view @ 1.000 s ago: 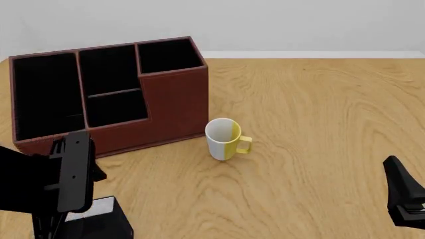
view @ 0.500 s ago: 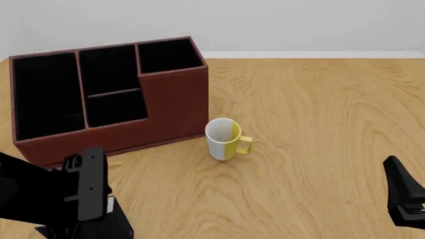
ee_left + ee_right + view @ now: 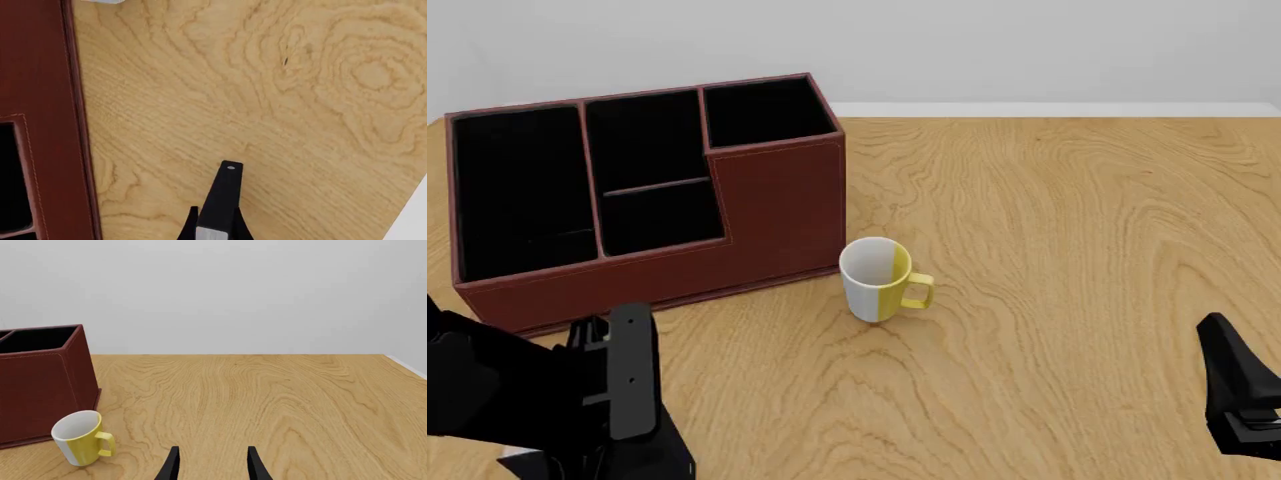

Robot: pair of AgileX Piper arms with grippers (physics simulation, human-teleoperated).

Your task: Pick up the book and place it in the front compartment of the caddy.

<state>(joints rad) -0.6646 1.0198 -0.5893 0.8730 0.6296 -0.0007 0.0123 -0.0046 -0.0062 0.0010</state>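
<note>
No writing or brand shows anywhere. The book (image 3: 647, 452) lies at the front view's lower left, under the left gripper (image 3: 614, 400), whose fingers' state I cannot tell. The caddy (image 3: 647, 190) sits upper left, beside a yellow-and-white mug (image 3: 878, 279). The right gripper (image 3: 210, 465) hovers, fingers spread.

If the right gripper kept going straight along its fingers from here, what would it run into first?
Nothing close, as far as the right wrist view shows: the right gripper points over bare table. The mug and caddy sit off to one side.
</note>
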